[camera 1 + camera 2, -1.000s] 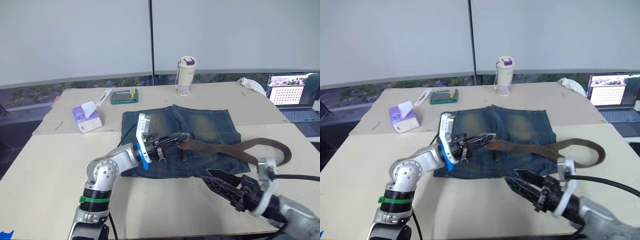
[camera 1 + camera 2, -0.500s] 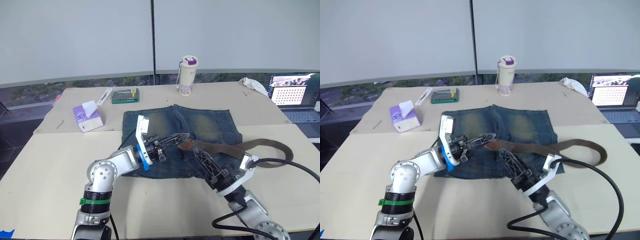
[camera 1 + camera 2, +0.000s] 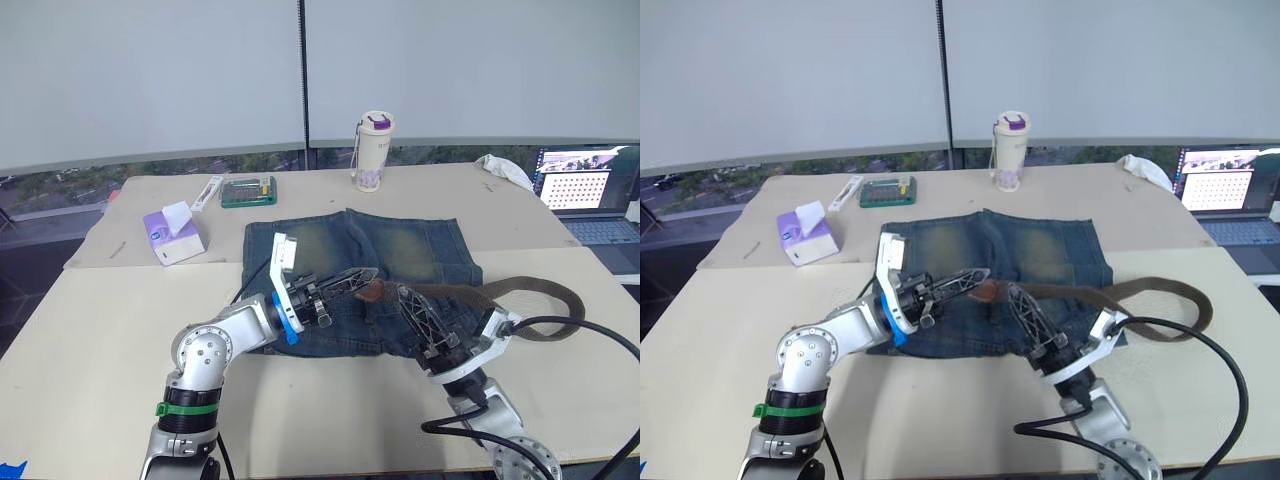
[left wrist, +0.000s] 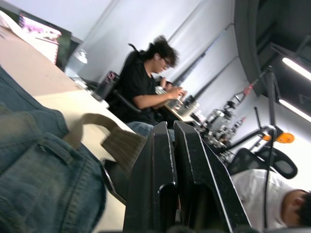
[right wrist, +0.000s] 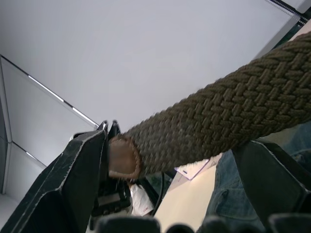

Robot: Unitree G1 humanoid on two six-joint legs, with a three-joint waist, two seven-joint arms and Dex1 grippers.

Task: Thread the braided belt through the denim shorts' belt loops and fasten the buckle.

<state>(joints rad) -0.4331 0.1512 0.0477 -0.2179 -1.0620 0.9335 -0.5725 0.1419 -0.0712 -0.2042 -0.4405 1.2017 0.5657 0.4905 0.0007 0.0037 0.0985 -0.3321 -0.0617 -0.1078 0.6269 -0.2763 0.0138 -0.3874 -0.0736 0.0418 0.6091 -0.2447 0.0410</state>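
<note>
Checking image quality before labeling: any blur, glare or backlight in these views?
Head views: even light, sharp, soft shadows under the denim shorts; the laptop screen is bright but readable. Left wrist view: tilted, the left claw and near denim soft, ceiling strips glaring. Right wrist view: the braided belt close, its weave sharp at one end and blurred toward its leather tip, against a bright backdrop.

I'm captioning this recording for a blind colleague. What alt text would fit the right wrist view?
A braided belt, dark brown and woven, crosses the view between the right gripper's two open black fingers. The left gripper pinches the belt's brown tip. Blue denim shorts show behind.
</note>
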